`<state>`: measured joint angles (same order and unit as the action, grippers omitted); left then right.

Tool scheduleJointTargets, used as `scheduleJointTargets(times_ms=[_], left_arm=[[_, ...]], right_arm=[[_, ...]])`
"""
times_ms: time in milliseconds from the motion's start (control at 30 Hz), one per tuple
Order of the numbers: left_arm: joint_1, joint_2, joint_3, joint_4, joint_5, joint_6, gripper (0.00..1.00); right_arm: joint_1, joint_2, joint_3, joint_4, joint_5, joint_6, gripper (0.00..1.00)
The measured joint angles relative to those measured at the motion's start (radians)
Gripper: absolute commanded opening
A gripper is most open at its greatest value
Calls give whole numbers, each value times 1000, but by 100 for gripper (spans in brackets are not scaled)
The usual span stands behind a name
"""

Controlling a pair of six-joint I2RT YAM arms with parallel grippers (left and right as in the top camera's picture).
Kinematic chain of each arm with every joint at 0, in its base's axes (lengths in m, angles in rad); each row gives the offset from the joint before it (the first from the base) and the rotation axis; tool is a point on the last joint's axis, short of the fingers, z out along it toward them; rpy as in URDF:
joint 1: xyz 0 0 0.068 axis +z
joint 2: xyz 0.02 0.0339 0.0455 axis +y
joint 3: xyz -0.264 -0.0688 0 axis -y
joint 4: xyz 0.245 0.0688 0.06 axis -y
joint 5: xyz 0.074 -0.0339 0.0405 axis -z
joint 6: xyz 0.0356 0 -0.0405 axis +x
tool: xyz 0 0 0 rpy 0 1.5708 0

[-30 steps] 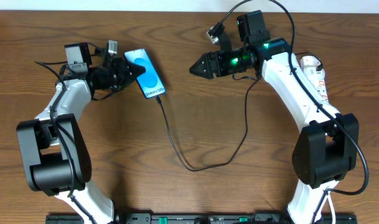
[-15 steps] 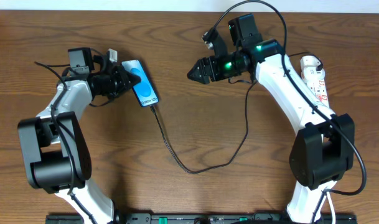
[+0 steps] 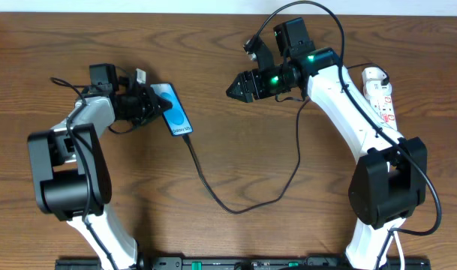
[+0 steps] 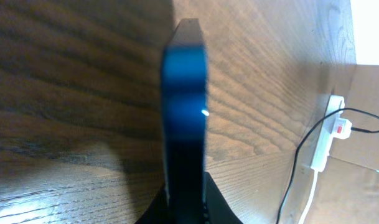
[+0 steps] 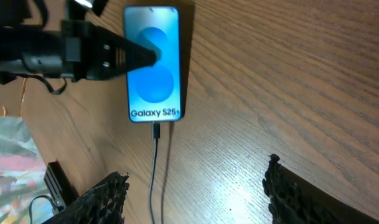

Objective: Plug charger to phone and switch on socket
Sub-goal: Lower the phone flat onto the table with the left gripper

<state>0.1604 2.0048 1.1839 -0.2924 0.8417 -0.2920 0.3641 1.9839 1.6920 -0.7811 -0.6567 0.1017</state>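
My left pincer (image 3: pixel 159 100) clamps the phone (image 3: pixel 175 112), cable (image 5: pixel 154 155) apparently seated at its far end, so next my spread, empty right pincer (image 3: pixel 234 88) must reach behind itself to switch on the power strip (image 3: pixel 383 96).

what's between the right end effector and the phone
Only bare table. In the overhead view nothing sits between the right end effector and the phone. The charger cable leaves the phone's lower end, off that stretch.
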Motion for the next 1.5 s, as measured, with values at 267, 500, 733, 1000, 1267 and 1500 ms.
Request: scheduleJointTargets(times_ms=[267, 500, 733, 1000, 1267, 1500], left_arm=[[0, 29, 0, -5, 24, -22, 8], [0, 30, 0, -26, -5, -21, 14], [-1, 28, 5, -93, -97, -22, 22], [-7, 22, 7, -102, -129, -21, 28], [-12, 6, 16, -121, -206, -18, 40], [-13, -8, 26, -120, -264, -18, 50]], right_arm=[[0, 0, 0, 0, 1, 0, 69], [0, 0, 0, 0, 3, 0, 69], [0, 0, 0, 0, 3, -3, 69], [0, 0, 0, -1, 3, -5, 69], [0, 0, 0, -1, 3, -8, 69], [0, 0, 0, -1, 3, -8, 69]])
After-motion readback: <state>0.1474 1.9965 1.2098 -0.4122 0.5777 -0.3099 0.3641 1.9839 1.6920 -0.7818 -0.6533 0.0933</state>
